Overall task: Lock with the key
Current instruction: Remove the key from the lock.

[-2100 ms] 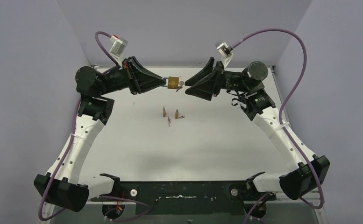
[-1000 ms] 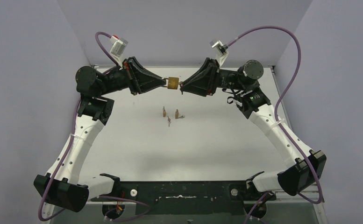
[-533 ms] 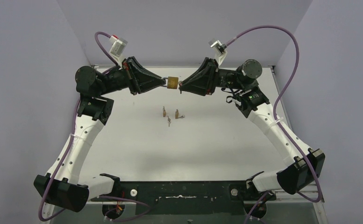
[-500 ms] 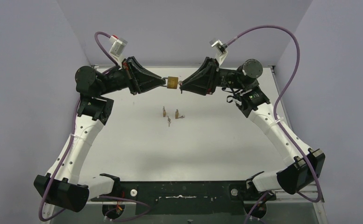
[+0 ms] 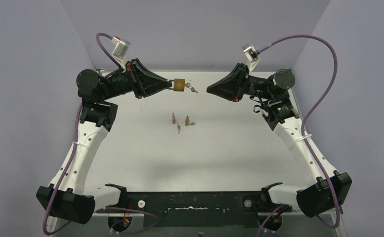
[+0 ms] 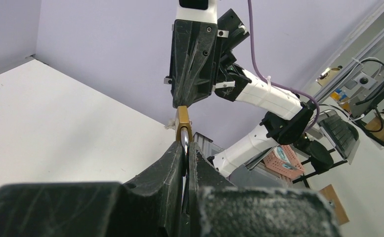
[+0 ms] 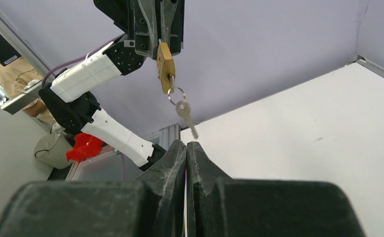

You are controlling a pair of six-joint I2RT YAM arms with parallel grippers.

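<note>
My left gripper (image 5: 171, 85) is shut on the shackle of a brass padlock (image 5: 179, 86), which it holds in the air near the back wall. In the left wrist view the silver shackle sits pinched between the fingers (image 6: 177, 153), with the padlock (image 6: 182, 129) sticking out beyond them. A ring at the padlock's (image 7: 165, 66) keyhole carries a silver key (image 7: 186, 112) that dangles free. My right gripper (image 7: 185, 144) is shut on nothing, a short way to the right of the key (image 5: 193, 90) and apart from it. From above, the right gripper (image 5: 209, 90) points left at the padlock.
Two other small brass padlocks and a loose key (image 5: 174, 117) (image 5: 189, 121) (image 5: 179, 128) lie on the white table (image 5: 204, 153) just in front of the padlock. Purple walls (image 5: 194, 29) enclose the back and sides. Both arm bases sit at the near edge.
My right gripper has let go of the key, drawn back to the right and shut. The key now hangs free from the padlock. The left gripper with the padlock has shifted slightly left.
</note>
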